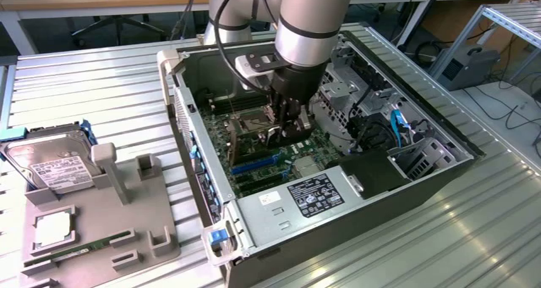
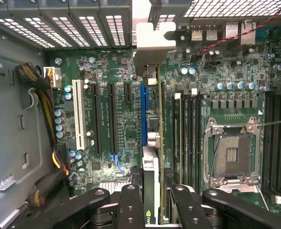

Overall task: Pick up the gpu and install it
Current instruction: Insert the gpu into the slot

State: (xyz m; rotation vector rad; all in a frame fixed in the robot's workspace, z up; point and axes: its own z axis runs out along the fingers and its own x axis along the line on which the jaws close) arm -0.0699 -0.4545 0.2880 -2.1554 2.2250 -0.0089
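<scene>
Here the claw [image 2: 157, 207] pinches the graphics card [image 2: 151, 174] on edge, its length parallel with the blue slot [image 2: 143, 109] close by.

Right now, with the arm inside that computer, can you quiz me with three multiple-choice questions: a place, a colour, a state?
1. The end effector is: A. open B. shut on a thin dark circuit-board card with a pale bracket C. shut on nothing
2. The long slot beside that card is: A. red B. blue C. yellow
3. The boxy silver hard drive sits: A. on the grey holder outside the open computer case B. inside that case C. in the end effector
Answers: B, the card is clamped in it; B, it is blue; A, it leans there.
</scene>
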